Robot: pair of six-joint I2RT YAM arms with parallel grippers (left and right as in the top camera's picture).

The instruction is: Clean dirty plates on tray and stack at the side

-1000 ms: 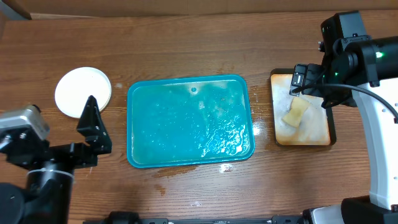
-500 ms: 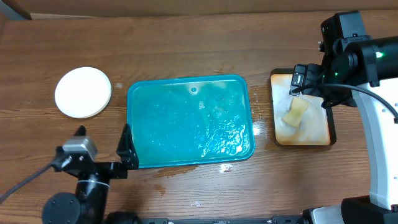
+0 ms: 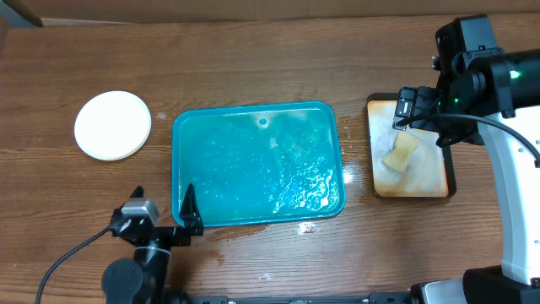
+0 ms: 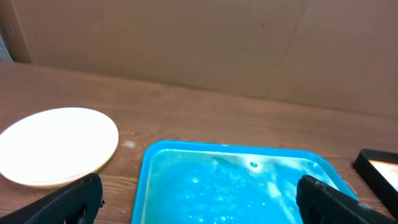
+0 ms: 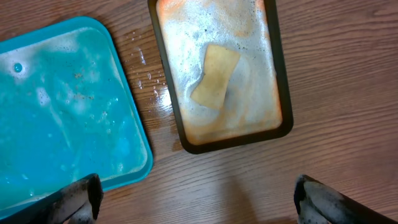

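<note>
I find the left gripper (image 3: pixel 164 209) released at the tray's (image 3: pixel 253 160) near-left corner. The right gripper (image 5: pixel 199 202) is released above the black-rimmed tray (image 5: pixel 249 81). The plate stack (image 3: pixel 112 125) sits well apart.

I work at a robot lab bench staged as a washing-up station: a bare wood-grain table (image 3: pixel 253 59), a soapy teal tray (image 3: pixel 253 169) at centre, a plain brown cardboard wall (image 4: pixel 186 37) across the top of my left wrist view, and a white robot mount (image 3: pixel 519 203) at the overhead's right edge.

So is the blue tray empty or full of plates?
Empty of plates. The tray holds only foamy water; a white plate sits beside it on the table.
</note>
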